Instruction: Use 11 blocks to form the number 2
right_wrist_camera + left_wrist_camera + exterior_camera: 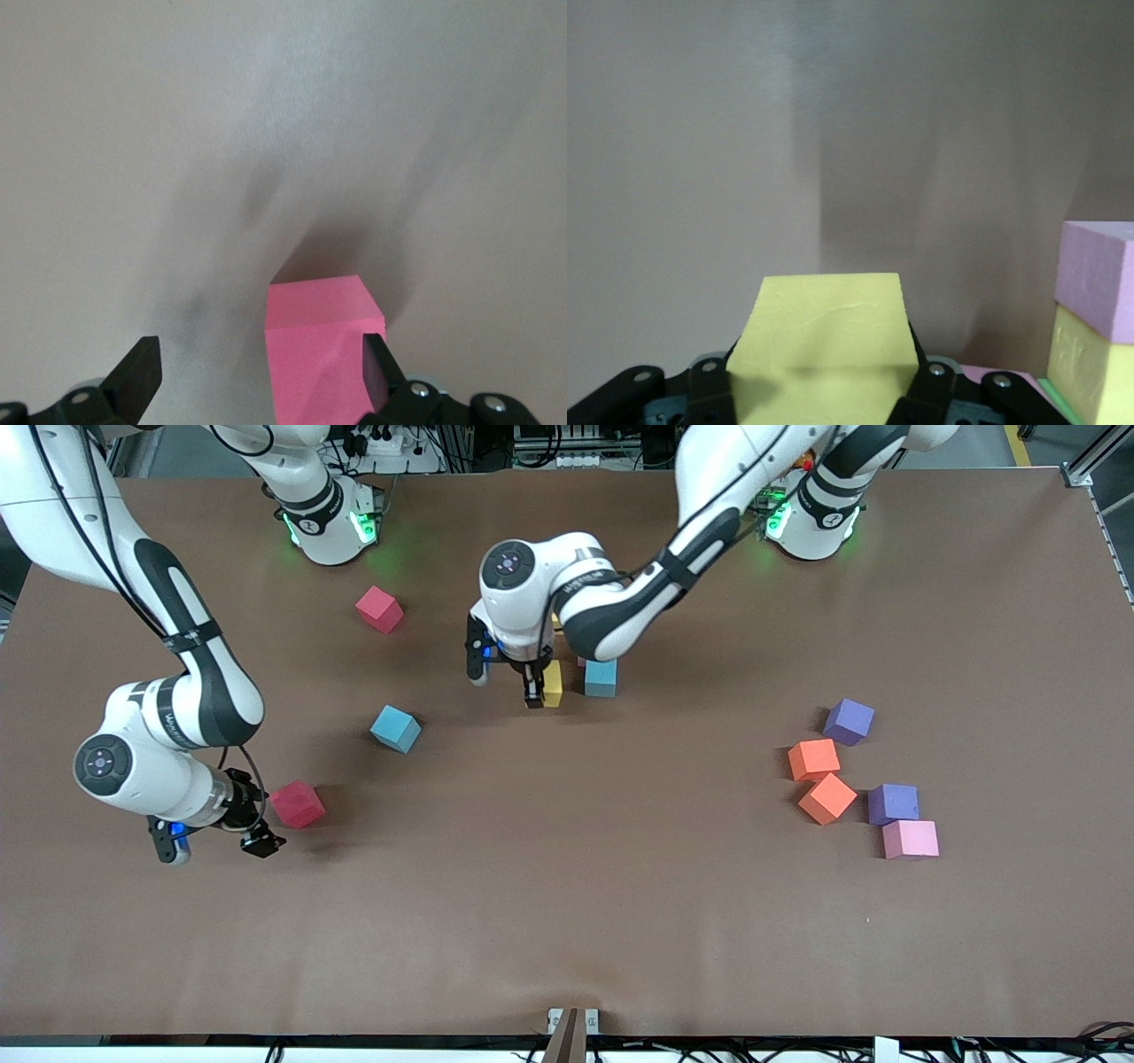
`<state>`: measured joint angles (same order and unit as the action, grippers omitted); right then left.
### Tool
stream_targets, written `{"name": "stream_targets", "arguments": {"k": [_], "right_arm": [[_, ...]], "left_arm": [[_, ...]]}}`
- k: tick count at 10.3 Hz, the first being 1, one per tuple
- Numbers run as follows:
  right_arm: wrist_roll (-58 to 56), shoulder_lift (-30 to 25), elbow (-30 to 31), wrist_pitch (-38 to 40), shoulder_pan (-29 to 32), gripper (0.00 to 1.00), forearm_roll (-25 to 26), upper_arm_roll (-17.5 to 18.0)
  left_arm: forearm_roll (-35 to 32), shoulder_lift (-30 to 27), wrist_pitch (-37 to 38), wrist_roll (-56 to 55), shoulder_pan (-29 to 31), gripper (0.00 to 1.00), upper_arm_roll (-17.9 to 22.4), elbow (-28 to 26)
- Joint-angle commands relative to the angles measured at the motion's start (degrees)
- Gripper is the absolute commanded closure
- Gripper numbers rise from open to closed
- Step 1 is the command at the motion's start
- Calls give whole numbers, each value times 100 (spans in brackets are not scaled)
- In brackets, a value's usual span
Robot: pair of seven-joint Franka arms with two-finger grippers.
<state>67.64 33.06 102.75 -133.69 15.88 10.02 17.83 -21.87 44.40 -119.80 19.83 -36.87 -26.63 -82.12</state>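
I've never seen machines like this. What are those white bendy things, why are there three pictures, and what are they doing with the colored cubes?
They are two robot arms with pinching hands called grippers. One picture looks down from high up; the other two come from cameras on each arm's wrist. Foam blocks lie on the brown table. The left gripper is pinching a yellow block beside a light blue block in the middle. The right gripper is open right beside a pink-red block. Orange blocks, purple ones and a pink one wait nearby.

No readable text anywhere (arm lettering too blurred).
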Motion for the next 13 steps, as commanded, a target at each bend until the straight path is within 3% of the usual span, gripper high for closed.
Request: {"name": "stream_targets", "arguments": {"k": [1,8,13], "right_arm": [[57,-343,762,-508,73,0,-62,89],[-67,-537,835,-150,38,0,9,89],[-470,-450,860,-192,99,0,26,71]], "left_arm": [[-115,217,-104,144,-39,76,62,74],[-80,297,-26,162,-109,76,62,-5],[-115,297,589,318,-241,75,62,-85]]}}
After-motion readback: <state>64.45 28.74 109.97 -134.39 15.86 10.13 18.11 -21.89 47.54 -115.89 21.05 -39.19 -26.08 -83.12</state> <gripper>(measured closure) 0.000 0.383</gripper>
